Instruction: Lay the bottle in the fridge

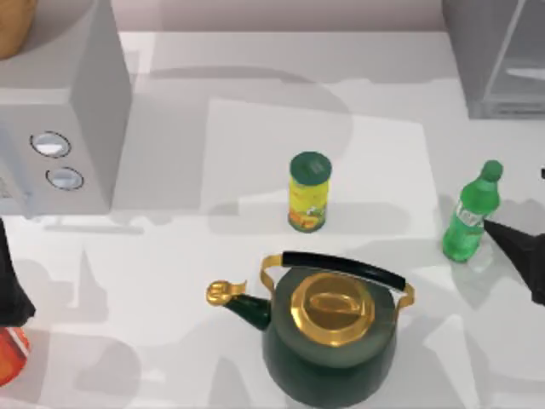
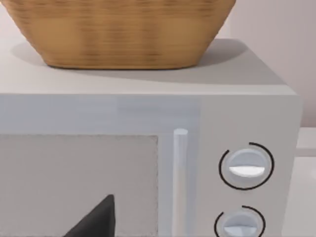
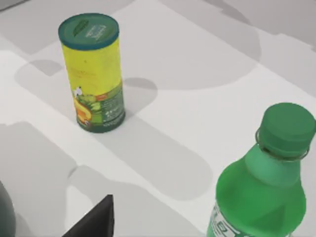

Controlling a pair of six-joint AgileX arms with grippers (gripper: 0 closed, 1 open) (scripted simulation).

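Note:
The bottle is small, translucent green, with a green cap, and stands upright near the table's right edge. Its cap and shoulder are close in the right wrist view. My right gripper is open just to the right of the bottle, one dark fingertip almost touching its label side and nothing between the fingers. The fridge, a grey cabinet with a pale panel, stands at the back right corner. My left gripper is parked at the left edge in front of the microwave, open and holding nothing.
A yellow can with a green lid stands mid-table. A dark green kettle with a gold lid sits at the front. A grey microwave with two dials carries a wicker basket. A red object lies front left.

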